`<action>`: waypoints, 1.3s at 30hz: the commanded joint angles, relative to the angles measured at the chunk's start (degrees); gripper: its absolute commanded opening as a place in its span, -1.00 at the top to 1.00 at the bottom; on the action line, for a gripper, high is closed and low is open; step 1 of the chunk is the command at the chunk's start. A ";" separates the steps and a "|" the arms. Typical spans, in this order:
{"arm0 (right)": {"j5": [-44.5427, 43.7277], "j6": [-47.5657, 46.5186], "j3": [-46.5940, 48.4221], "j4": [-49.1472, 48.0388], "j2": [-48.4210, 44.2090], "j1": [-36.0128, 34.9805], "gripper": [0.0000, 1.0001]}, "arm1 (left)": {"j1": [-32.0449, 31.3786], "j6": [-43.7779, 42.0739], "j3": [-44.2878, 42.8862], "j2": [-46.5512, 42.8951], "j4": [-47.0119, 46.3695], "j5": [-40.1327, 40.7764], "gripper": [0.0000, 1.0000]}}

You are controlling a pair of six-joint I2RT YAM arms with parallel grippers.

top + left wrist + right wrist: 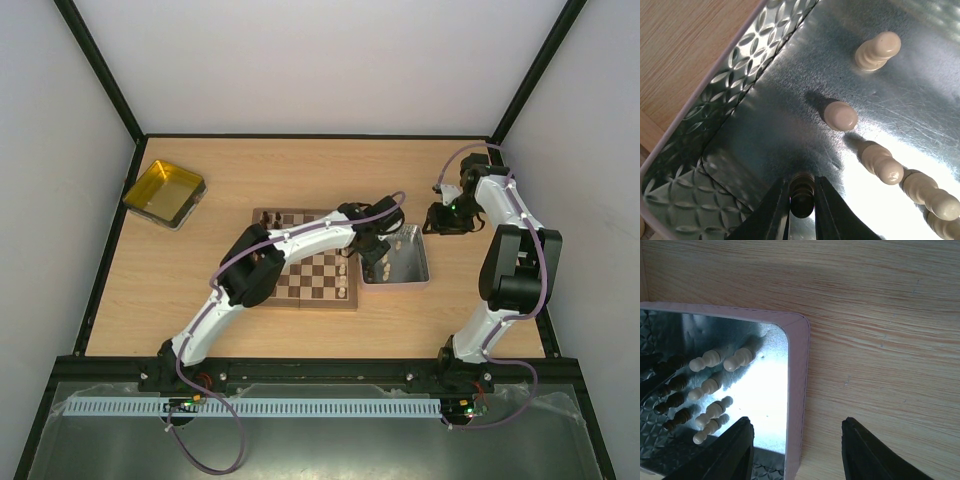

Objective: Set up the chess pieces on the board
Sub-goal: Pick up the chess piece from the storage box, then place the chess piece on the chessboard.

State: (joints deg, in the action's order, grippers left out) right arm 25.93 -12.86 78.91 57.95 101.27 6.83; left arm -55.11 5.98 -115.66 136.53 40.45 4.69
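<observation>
Chess pieces (705, 361) stand mostly in a grey metal tray (412, 268) that sits just beside the right edge of the board (320, 278), a checkered wooden square in the middle of a pale wood table (300, 170). A few pale pieces (344, 270) stand along the board's right edge. The left arm reaches across the far part of the board and down into the tray. Seen from its wrist camera, the left gripper (802, 181) has its two dark fingers pressed narrowly on either side of a small dark piece (802, 197) near the tray's embossed wall. Several cream pieces (879, 50) stand upright on the shiny tray floor beyond it, apart from the fingers. The right gripper (796, 424) hovers at the tray's far right corner with its fingers spread wide and nothing between them; one finger is above the tray floor, the other above bare table, with the pale tray rim passing beneath the gap. Below it, pale and dark brown pieces (675, 385) stand in loose rows inside the tray. A yellow tray (163, 192) sits well apart at the table's far left.
</observation>
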 commanded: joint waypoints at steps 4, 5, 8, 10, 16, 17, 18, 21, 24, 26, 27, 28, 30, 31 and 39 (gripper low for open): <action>0.00 -0.85 -0.09 1.57 -0.45 -0.06 0.07 | -0.26 -0.70 -0.45 1.35 2.45 0.37 0.73; -0.01 -0.85 -0.15 1.55 -0.52 -0.06 0.06 | -0.28 -0.70 -0.51 1.29 2.44 0.47 0.77; 0.00 -0.82 -0.17 1.58 -0.54 -0.06 0.06 | -0.26 -0.63 -0.83 0.91 2.44 0.62 0.94; 0.33 -0.85 0.12 1.83 -0.63 -0.06 0.06 | -0.26 -0.57 -1.16 0.70 2.51 0.67 0.95; 0.92 -0.61 0.66 2.25 -1.31 -0.13 0.07 | -0.18 -0.36 -2.05 -0.72 2.62 1.13 0.95; 0.83 -0.51 0.71 2.20 -1.54 -0.19 0.06 | -0.17 -0.35 -2.11 -1.20 2.64 1.38 0.95; 0.75 -0.45 0.78 2.20 -1.87 -0.42 0.06 | -0.17 -0.28 -2.26 -1.63 2.70 1.64 0.95; -0.29 -0.18 0.84 2.26 -2.84 -1.92 0.06 | 0.05 0.18 -2.74 -3.41 2.86 2.02 0.95; -1.03 0.10 0.89 2.73 -3.35 -3.90 0.06 | 0.18 0.67 -3.17 -5.31 2.99 2.28 0.95; -1.54 0.43 0.85 2.98 -3.53 -5.11 0.06 | 0.23 0.98 -3.19 -7.04 3.01 3.13 0.95; -1.82 0.49 0.81 3.12 -3.51 -5.60 0.06 | 0.31 1.23 -3.11 -7.91 3.05 3.67 0.95; -2.07 0.57 0.76 3.20 -3.66 -6.13 0.06 | 0.39 1.45 -3.04 -8.90 3.04 4.00 0.95; -2.64 0.80 0.66 3.50 -3.86 -6.83 0.06 | 0.68 1.78 -2.90 -10.81 3.06 4.42 0.95; -2.86 0.83 0.55 3.63 -3.93 -7.20 0.06 | 0.77 1.95 -2.76 -11.75 3.13 4.82 0.95; -5.64 1.09 -2.98 3.17 -3.79 -9.22 0.08 | 1.52 3.98 1.57 -21.37 4.29 10.13 0.95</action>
State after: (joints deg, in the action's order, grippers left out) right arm 22.96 -12.38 77.76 59.64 98.98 -1.61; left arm -54.26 8.36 -116.22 120.84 42.72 11.18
